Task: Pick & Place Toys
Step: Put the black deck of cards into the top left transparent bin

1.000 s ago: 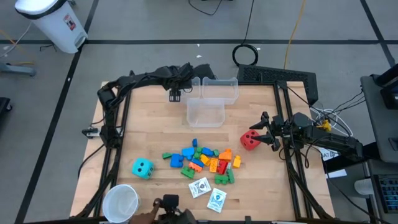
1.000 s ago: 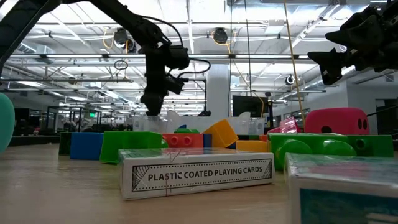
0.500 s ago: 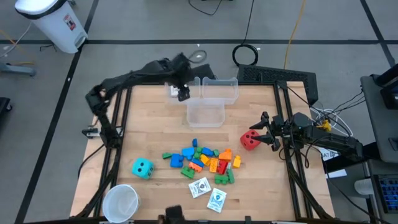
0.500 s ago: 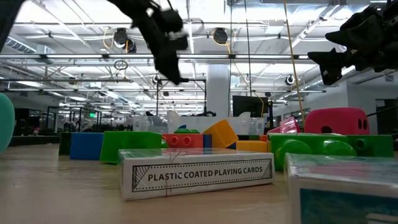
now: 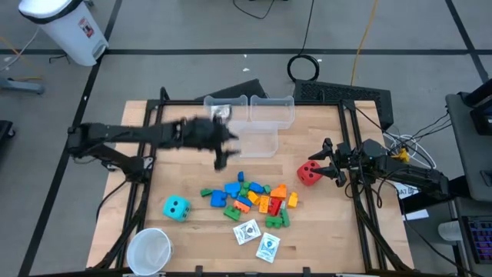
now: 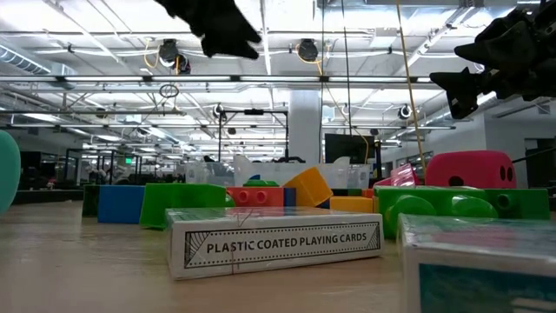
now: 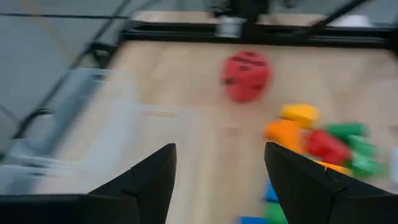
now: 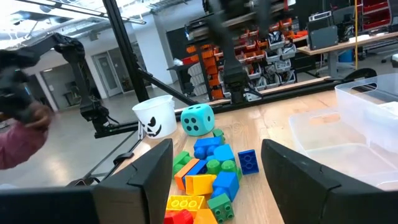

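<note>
The toys lie on the wooden table (image 5: 177, 165): a pile of coloured blocks (image 5: 250, 198), a cyan die (image 5: 176, 206), a red die (image 5: 308, 174) and white picture cards (image 5: 257, 238). My left gripper (image 5: 220, 154) hangs open and blurred above the table's middle, between the clear bins and the block pile, with nothing between its fingers (image 7: 219, 149). At the right edge my right gripper (image 5: 326, 163) waits open and level next to the red die; its wrist view (image 8: 216, 144) shows nothing between its fingers.
Three clear bins (image 5: 254, 140) (image 5: 270, 110) (image 5: 223, 108) stand at the table's far side. A white cup with a black face (image 5: 149, 250) sits at the near left corner. A card box (image 6: 274, 239) lies close before the low camera. A person's sleeve (image 8: 18, 146) shows beyond the table.
My left gripper has swung from over the far bins toward the table's middle and near side. It has risen out of the top of the low view and tipped from pointing down to a slant. Its fingers have stayed open. No toy has moved.
</note>
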{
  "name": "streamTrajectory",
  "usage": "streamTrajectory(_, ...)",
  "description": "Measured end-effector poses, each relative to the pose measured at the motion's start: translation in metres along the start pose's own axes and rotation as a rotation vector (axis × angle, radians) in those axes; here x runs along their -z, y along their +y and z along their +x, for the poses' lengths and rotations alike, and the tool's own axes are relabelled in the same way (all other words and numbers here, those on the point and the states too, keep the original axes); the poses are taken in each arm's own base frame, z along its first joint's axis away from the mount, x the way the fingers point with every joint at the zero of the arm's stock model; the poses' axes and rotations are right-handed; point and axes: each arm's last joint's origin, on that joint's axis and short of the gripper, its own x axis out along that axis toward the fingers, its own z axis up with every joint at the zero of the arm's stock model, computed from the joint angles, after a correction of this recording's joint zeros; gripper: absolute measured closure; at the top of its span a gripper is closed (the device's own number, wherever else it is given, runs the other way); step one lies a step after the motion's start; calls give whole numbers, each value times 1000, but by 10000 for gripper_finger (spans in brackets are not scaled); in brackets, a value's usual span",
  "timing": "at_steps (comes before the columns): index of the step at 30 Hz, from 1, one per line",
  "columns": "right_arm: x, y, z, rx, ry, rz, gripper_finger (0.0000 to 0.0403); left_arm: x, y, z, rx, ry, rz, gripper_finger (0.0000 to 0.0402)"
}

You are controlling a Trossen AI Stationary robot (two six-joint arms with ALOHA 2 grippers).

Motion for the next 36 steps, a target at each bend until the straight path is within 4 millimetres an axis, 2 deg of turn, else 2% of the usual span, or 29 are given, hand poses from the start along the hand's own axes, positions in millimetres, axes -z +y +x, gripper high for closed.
streamTrajectory(5, 0, 0, 0, 0, 0, 0, 188, 5, -56, 5, 139, 1, -18, 151)
streamTrajectory(9, 0, 0, 0, 0, -1, 0, 188, 20, -96, 25, 236, 41, -7, 151)
streamTrajectory(12, 0, 0, 0, 0, 0, 0, 188, 34, -120, 44, 309, 79, 19, 151)
streamTrajectory(17, 0, 0, 0, 0, -1, -1, 188, 56, -149, 69, 413, 122, -24, 151)
streamTrajectory(21, 0, 0, 0, 0, 0, -3, 188, 68, -159, 87, 419, 134, -118, 151)
streamTrajectory(24, 0, 0, 0, 0, 0, -3, 188, 69, -152, 97, 358, 232, -273, 151)
streamTrajectory(26, 0, 0, 0, 0, -1, -3, 188, 65, -148, 95, 309, 321, -275, 151)
streamTrajectory(32, 0, 0, 0, 0, 0, -3, 188, 20, -154, 72, 214, 431, -81, 142)
streamTrajectory(36, 0, 0, 0, 0, -1, -4, 188, 0, -154, 58, -38, 540, -75, 111)
